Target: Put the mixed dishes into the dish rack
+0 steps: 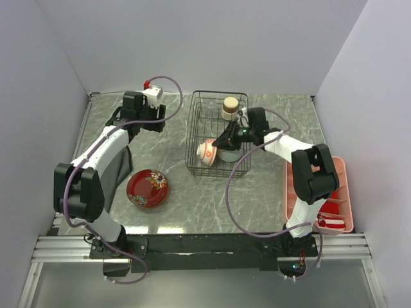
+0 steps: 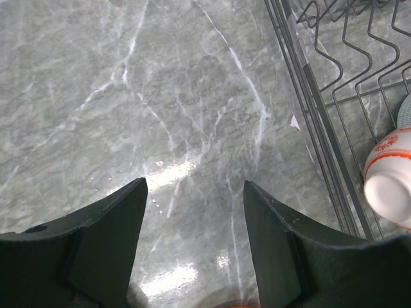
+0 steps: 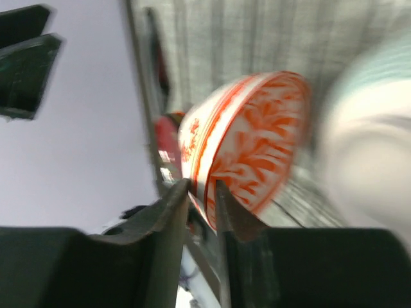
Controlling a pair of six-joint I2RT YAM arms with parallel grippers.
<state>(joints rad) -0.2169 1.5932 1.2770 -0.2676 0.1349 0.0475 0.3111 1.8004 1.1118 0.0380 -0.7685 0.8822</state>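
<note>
Reddish bowl [image 3: 247,138] blurs in the dish rack [image 1: 198,122], rim between right pincer [image 3: 201,186] tips, grip unclear; left pincer [image 2: 192,185] spread.

Grey marble-look tabletop [image 1: 168,140] (glossy, with glare patches), plain white walls [image 1: 205,38], soft light.

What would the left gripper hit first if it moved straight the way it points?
Most likely the bare table beside the rack; nothing else lies ahead of the left gripper, though depth is unclear.
</note>
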